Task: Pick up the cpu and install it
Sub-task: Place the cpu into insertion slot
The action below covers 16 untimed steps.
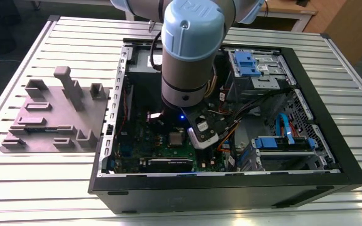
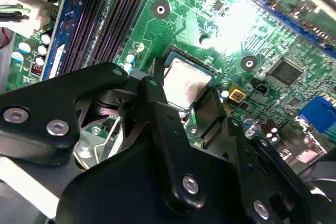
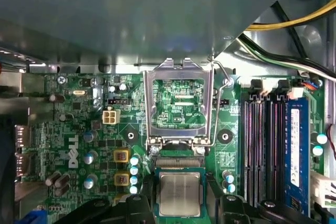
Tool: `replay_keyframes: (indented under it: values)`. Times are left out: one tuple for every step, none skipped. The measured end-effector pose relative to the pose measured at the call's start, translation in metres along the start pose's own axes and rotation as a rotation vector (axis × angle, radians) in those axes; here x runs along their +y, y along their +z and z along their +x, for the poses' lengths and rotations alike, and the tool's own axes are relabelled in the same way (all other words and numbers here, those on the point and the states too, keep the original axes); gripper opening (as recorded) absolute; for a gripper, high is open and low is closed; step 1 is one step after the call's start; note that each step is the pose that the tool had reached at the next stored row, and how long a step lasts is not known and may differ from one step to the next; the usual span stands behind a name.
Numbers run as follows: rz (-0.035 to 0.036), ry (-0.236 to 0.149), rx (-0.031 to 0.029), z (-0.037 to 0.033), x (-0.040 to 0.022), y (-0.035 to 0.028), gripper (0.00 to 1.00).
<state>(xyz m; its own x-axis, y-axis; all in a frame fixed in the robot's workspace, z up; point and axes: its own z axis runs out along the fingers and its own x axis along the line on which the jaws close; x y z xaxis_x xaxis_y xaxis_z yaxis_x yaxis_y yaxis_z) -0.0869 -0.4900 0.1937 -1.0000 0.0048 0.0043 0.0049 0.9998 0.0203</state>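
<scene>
Cpu hangs just over socket. Claw still grips cpu, straddles socket. Lid frame beside socket stands open, so nothing keeps cpu out. Watch out: if your claw tips cpu, it sits crooked, socket pins bend.

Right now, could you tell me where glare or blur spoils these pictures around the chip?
Second wrist view: white glare washes out the green board near the chip, whose metal top reads clearly; first wrist view: chip evenly lit, grey panel a soft blur; exterior view: even light, case interior dark.
</scene>
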Motion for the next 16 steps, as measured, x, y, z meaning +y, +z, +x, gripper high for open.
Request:
replay_keyframes:
  values:
    - [-0.0001,0.0,0.0,0.0,0.0004,0.0005,0.47]
    - [-0.0003,0.0,0.0,-0.0001,0.0005,0.001,0.47]
    - [-0.0003,0.0,0.0001,0.0,0.0006,0.0014,0.47]
    - [-0.0003,0.0,0.0001,0.0001,0.0006,0.0015,0.47]
    - [-0.0003,0.0,0.0001,0.0001,0.0006,0.0015,0.47]
    - [-0.0003,0.0,0.0001,0.0001,0.0006,0.0015,0.47]
    - [-0.0004,0.0,0.0001,0.0001,0.0006,0.0015,0.47]
    - [-0.0005,0.0,0.0001,0.0001,0.0006,0.0015,0.47]
    - [-0.0005,0.0,0.0001,0.0001,0.0006,0.0015,0.47]
    - [-0.0004,0.0,0.0001,0.0002,0.0006,0.0015,0.47]
    - [-0.0004,0.0,0.0001,0.0002,0.0006,0.0017,0.47]
    - [-0.0007,0.0,-0.0001,0.0002,0.0006,0.0021,0.47]
    - [-0.0008,0.0,-0.0001,0.0001,0.0006,0.0026,0.47]
    - [-0.0007,0.0,-0.0001,0.0001,0.0006,0.0033,0.48]
    - [-0.0005,0.0,-0.0001,0.0001,0.0006,0.0042,0.48]
    - [-0.0006,0.0,-0.0002,0.0001,0.0005,0.0049,0.55]
